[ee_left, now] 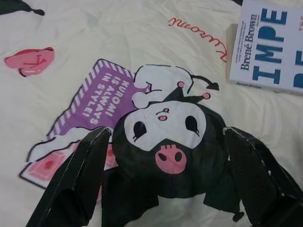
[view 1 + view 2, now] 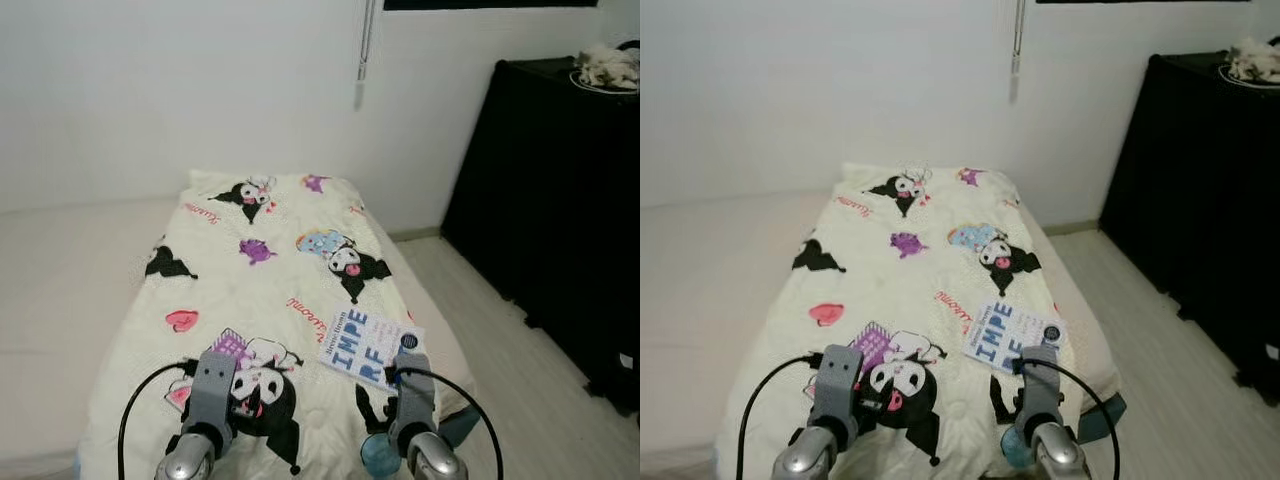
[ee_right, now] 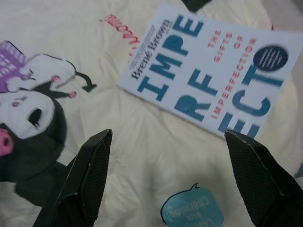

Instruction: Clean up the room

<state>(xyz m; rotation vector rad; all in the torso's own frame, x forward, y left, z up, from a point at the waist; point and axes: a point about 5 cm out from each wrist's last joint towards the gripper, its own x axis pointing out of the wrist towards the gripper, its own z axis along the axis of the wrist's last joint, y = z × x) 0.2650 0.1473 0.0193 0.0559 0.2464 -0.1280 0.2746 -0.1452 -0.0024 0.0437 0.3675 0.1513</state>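
A white book (image 3: pixel 208 75) lies flat on the cartoon-print bedspread (image 2: pixel 270 290), just ahead of the right gripper (image 3: pixel 165 184), whose fingers are spread wide above it. The left gripper (image 1: pixel 165 184) hovers beside it, equally wide, over a printed black character. A black cabinet (image 2: pixel 560 200) stands off right.

Both silver arms are extended forward and low, side by side, at the near edge of the head views. The left arm (image 2: pixel 205 415) is positioned on the left, with a black cable looped outward from its wrist. The right arm (image 2: pixel 412 420) is positioned on the right, with a matching cable loop. The left gripper (image 1: pixel 165 177) is held with its two black fingers (image 1: pixel 78 179) spread wide apart. The right gripper (image 3: pixel 165 182) is likewise held with fingers (image 3: pixel 85 177) spread wide, nothing between them.
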